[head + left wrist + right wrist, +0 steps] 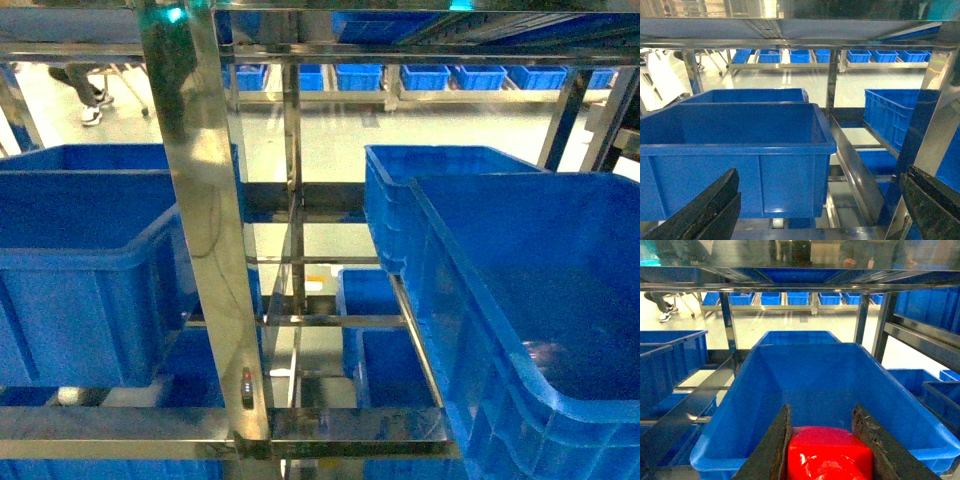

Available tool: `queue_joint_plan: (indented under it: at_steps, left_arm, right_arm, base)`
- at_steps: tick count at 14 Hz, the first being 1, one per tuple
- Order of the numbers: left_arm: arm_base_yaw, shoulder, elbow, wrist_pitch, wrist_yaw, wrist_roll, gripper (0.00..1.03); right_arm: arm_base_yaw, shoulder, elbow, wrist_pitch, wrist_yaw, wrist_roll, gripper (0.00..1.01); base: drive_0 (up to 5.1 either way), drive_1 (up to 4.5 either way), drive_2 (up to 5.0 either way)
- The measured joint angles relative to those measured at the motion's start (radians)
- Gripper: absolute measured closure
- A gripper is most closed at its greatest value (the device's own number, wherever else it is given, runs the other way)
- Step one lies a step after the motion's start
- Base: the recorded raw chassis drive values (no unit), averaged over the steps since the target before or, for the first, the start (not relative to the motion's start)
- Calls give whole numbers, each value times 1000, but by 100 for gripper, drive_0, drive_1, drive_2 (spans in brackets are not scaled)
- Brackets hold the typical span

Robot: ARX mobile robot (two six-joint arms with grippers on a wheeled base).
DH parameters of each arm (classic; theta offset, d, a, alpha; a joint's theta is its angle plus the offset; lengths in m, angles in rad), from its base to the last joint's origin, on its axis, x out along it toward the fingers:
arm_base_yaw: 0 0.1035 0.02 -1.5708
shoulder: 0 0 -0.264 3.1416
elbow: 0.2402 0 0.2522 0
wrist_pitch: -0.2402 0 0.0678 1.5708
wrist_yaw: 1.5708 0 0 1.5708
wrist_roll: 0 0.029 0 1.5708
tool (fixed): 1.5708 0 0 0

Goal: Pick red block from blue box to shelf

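While the right gripper [827, 450] sits clamped on the red block [830, 452], both dark fingers [772, 450] pressed to its sides, the block hangs just above the near rim of a blue crate [815, 375] on the steel shelf [790, 286], and that's the carry step, by my reading: the block is already lifted and at the rack. In the left wrist view the left gripper [815, 210] hangs with its jaws wide apart and nothing between them, facing another blue crate [735, 150]. The head view shows neither gripper, only the shelf posts and crates either side. Next move, I'd judge, calls for a careful forward reach to a bearing spot before the fingers let go. Room is tight: a steel rail runs across overhead, upright posts stand left and right, and crate walls close in below. The turquoise box isn't in view anywhere.
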Motion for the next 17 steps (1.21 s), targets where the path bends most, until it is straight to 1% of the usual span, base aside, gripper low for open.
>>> queue_joint_plan:
  at_steps: [17]
  left_arm:
    - [0, 0, 0, 0, 0, 0, 5]
  right_arm:
    - [0, 0, 0, 0, 0, 0, 73]
  base:
    - [0, 0, 0]
